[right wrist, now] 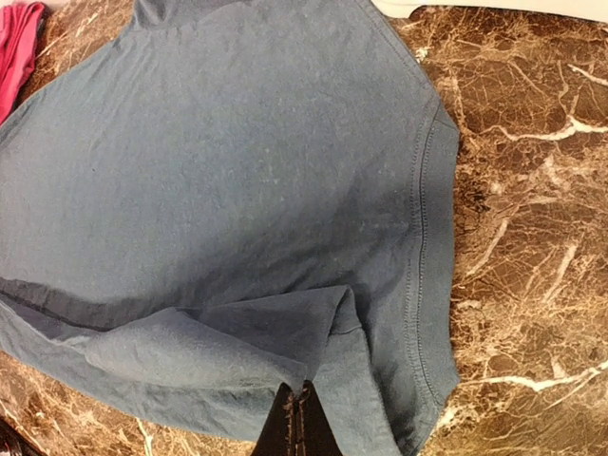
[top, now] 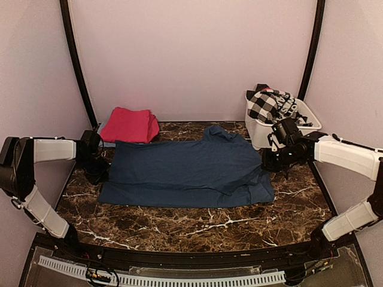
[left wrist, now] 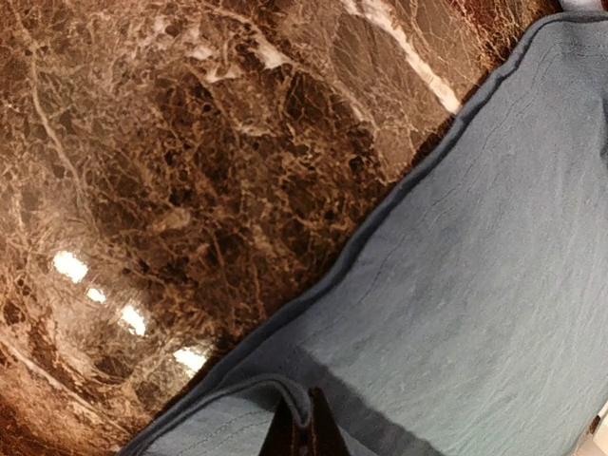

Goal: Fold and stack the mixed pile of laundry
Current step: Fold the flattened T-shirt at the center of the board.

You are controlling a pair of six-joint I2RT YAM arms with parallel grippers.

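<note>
A large navy-blue T-shirt (top: 185, 170) lies spread flat across the middle of the marble table. My left gripper (top: 103, 172) sits at its left edge, shut on the hem (left wrist: 306, 418), with a small pleat of cloth pinched between the fingers. At the T-shirt's right edge my right gripper (top: 267, 161) is shut on a raised fold of the same cloth (right wrist: 302, 404). A folded magenta-pink cloth (top: 127, 124) rests at the back left, just beyond the T-shirt. The black-and-white checked garment (top: 269, 104) is heaped in the tub.
A white plastic tub (top: 259, 133) stands at the back right, close behind my right arm. Brown marble table top (top: 197, 221) shows in front of the T-shirt. Pale walls and two black poles close in the back and sides.
</note>
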